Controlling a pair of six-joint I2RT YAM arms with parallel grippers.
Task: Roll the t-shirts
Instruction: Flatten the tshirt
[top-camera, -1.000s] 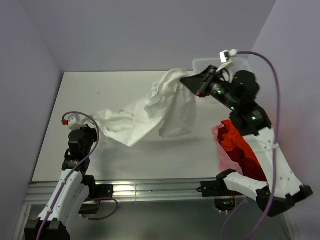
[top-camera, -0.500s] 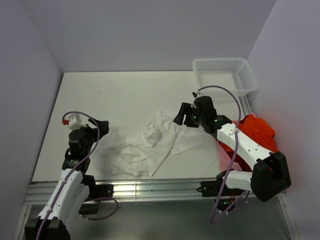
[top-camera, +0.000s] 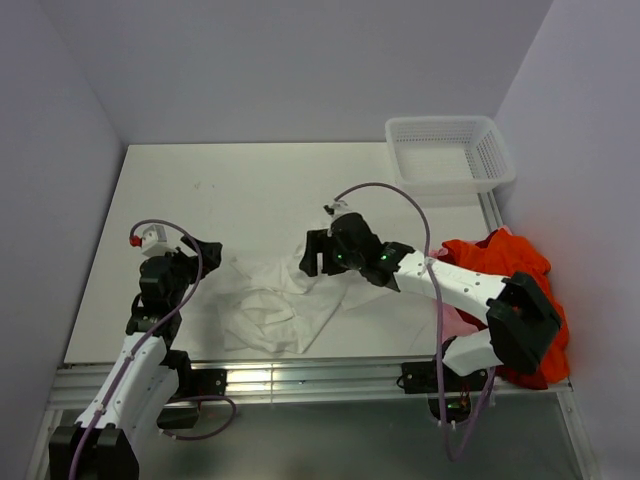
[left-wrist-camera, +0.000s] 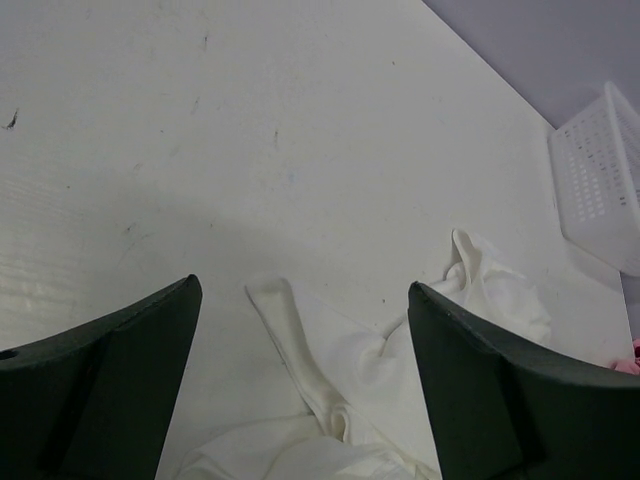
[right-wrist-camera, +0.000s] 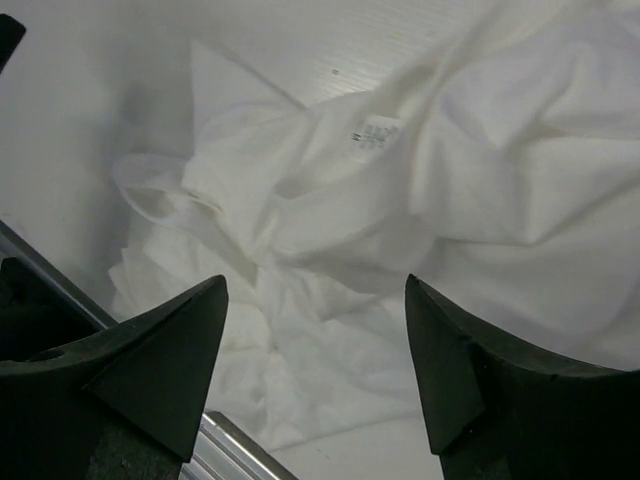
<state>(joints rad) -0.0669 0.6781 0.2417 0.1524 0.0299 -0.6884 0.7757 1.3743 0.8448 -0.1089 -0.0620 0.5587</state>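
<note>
One white mesh basket (top-camera: 497, 155) sits at the far right corner of the table (top-camera: 250, 180), and from where I stand only its own mesh floor shows inside it. Down the right edge, well apart from the basket, the orange-red t-shirts (top-camera: 510, 262) lie in a heap that spills over the side of the table beside the right arm's base. The white t-shirt (top-camera: 275, 300) is crumpled on the near half of the table, between the two arms, with its lower folds close to the metal rail (top-camera: 250, 378) along the front edge. The far and left parts of the table show plain white surface. The right gripper (top-camera: 312, 255) hangs over the right end of the white shirt with its jaws spread wide and no cloth between them; its wrist view looks at a slant across the folds and a small sewn label (right-wrist-camera: 372, 133). The left gripper (top-camera: 205, 250) stands just beside the shirt's left end, jaws also wide apart and holding nothing, a twisted strip of cloth lying ahead of it.
</note>
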